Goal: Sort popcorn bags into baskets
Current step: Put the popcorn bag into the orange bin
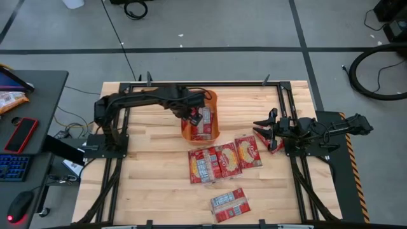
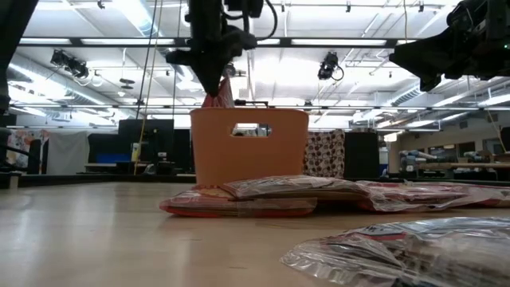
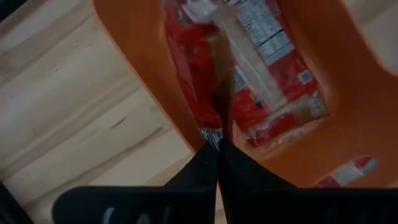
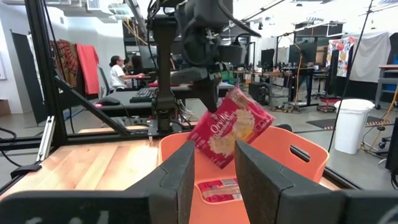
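the counter (image 1: 146, 184) carries the orange basket (image 1: 214, 100) at its far middle, with one popcorn bag already flat on the basket floor. five loose popcorn bags (image 1: 222, 159) lie nearer, to the right. step in hand: depositing. the left claw (image 1: 193, 116), closed on a popcorn bag (image 4: 231, 126), hangs over the basket. next move calls for opening it. the right claw (image 1: 266, 130) waits open at the right.
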{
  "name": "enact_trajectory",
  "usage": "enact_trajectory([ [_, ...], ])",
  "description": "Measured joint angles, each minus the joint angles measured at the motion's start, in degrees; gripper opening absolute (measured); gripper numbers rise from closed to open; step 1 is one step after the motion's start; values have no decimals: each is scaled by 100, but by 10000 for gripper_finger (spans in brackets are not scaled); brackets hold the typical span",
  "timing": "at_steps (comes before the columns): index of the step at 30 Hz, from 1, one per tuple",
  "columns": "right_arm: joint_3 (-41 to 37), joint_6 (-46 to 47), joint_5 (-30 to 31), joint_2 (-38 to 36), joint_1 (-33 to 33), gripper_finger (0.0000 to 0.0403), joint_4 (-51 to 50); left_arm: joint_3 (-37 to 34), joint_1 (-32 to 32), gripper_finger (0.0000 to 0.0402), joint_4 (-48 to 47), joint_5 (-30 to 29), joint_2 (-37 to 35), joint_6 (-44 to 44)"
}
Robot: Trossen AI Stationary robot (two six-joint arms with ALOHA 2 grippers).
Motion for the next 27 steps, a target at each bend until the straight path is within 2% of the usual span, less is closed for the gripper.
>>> enact_trajectory([
  [6, 0, 0, 15, 2, 0, 119, 2, 0, 12, 23, 56, -361, 166, 134],
  [14, 0, 0, -4, 2, 2, 119, 37, -2, -88, 92, 446, -476, 203, 408],
  [20, 0, 1, -9, 0, 1, 119, 42, -2, -582, 109, 1379, 52, 203, 2365],
  [23, 0, 2, -11, 0, 0, 119, 41, -2, -1033, 105, 2005, 43, 203, 3332],
  [27, 0, 1, -20, 0, 0, 119, 40, 4, -1669, 102, 2536, -247, 262, 4578],
])
